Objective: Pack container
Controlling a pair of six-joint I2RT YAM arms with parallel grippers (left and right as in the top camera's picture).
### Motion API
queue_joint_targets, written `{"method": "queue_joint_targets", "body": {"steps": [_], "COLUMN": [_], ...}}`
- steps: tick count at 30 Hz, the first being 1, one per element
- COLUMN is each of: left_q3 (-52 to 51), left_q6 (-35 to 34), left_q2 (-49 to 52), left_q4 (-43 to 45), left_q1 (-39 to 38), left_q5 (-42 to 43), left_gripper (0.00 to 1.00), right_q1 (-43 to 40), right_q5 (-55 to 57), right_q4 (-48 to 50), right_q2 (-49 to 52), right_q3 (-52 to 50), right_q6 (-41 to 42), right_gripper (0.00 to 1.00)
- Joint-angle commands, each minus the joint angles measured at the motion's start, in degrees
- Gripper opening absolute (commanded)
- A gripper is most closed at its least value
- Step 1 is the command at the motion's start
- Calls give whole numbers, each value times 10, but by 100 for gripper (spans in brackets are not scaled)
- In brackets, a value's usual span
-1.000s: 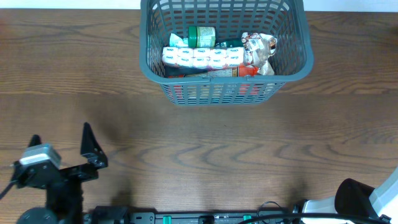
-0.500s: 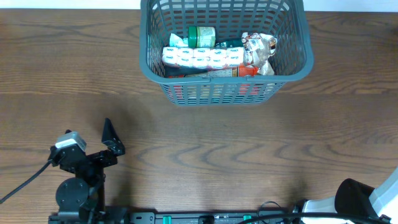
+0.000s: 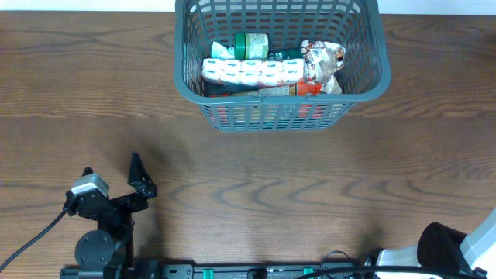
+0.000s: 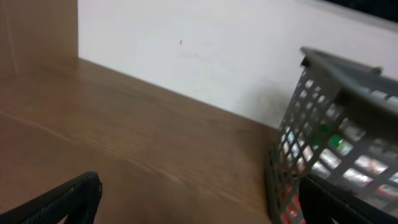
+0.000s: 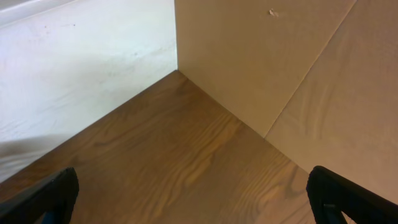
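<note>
The container [image 3: 183,74] is a large dark grey lattice basket at the back middle of the table. It holds a white printed pack [image 3: 252,71], a green-topped item [image 3: 252,43], a crumpled packet [image 3: 324,60] and a red item [image 3: 310,89]. My left gripper [image 3: 113,169] is open and empty at the front left, far from the basket. In the left wrist view its fingers [image 4: 202,202] frame bare table, with the basket [image 4: 297,134] at the right. My right gripper [image 5: 193,199] is open and empty over bare wood; only its arm [image 3: 457,252] shows in the overhead view, at the front right.
A brown wooden table [image 3: 310,186] stretches between the basket and the arms. A white wall [image 4: 205,56] stands behind the table. A cardboard panel [image 5: 280,56] stands at the table's far corner in the right wrist view. A black rail with cables [image 3: 256,271] runs along the front edge.
My left arm has swung to the right along the front edge, its open gripper now nearer the middle. The basket, its contents and the right arm have not moved.
</note>
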Motion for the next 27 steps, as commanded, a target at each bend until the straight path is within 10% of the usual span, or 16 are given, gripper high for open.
{"method": "queue_joint_targets", "body": {"steps": [1, 27], "left_q3": [-22, -146], "left_q6": [-3, 0], "left_q2": [-4, -4], "left_q4": [16, 87], "left_q1": [7, 7], "left_q5": [6, 6], "left_gripper": [99, 99], "right_q1": [-1, -1], "right_q5": [4, 4], "right_q4": [0, 0], "right_q2": [0, 0], "right_q3": [-1, -1], "right_q6": [10, 10], "right_gripper": [99, 99]}}
